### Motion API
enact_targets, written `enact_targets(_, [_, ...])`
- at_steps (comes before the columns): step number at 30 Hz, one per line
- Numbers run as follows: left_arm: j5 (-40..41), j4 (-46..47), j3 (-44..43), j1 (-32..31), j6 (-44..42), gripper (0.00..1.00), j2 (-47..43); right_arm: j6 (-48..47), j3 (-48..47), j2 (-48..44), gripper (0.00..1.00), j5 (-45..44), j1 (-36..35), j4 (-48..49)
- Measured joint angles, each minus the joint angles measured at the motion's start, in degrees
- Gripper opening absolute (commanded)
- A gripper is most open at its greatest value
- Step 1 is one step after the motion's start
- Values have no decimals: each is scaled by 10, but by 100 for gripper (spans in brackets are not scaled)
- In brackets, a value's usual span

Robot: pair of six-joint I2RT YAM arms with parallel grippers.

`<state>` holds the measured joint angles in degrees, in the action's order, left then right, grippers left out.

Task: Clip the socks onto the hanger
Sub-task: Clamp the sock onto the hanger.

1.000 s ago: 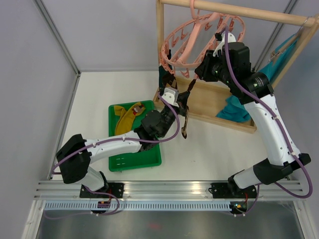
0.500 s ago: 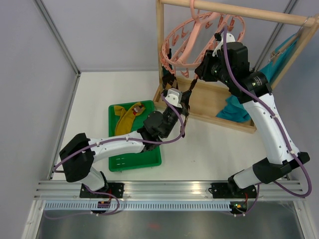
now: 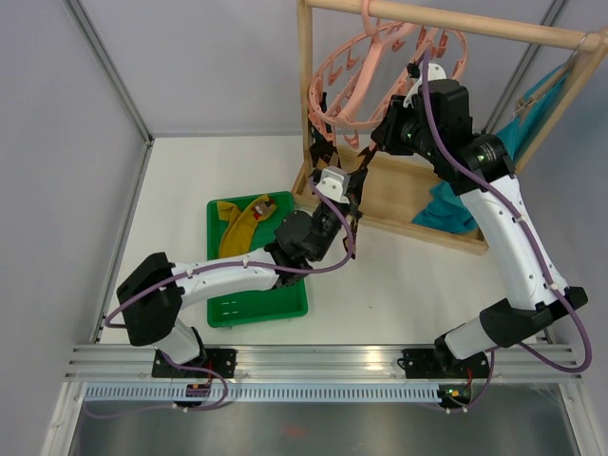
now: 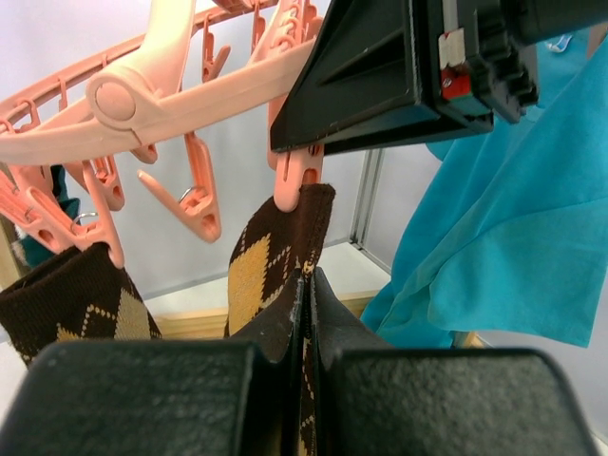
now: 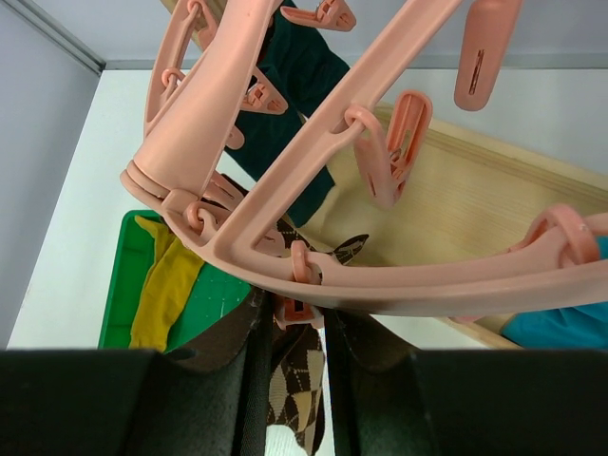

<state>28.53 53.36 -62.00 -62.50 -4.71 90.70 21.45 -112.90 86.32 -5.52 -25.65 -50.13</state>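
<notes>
Tabletop (image 3: 408, 285) white, walls (image 3: 209, 66) grey — pink hanger (image 4: 123, 95) above.

Argyle sock (image 4: 255, 271) lower end hidden behind left end effector (image 4: 306, 285); hanger (image 4: 190, 90) cropped.

Hanger (image 3: 351, 85) hung from the rack's (image 3: 304, 95) top bar at the bench's (image 3: 190, 171) far edge, clipped sock (image 4: 76, 294) beneath its rim, tray (image 3: 256, 309) holding loose socks (image 3: 242, 223) sat left of the rack, cloth (image 3: 446, 204) draped on its right.

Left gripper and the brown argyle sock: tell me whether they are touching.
Touching. The left wrist view shows the left gripper shut on the argyle sock, its fabric pinched between the two fingers.
</notes>
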Motion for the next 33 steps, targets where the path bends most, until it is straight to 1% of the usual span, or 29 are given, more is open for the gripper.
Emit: enact_targets(33, [-6, -4, -44, -4, -8, 2, 41, 0, -4, 7, 0, -4, 0, -2])
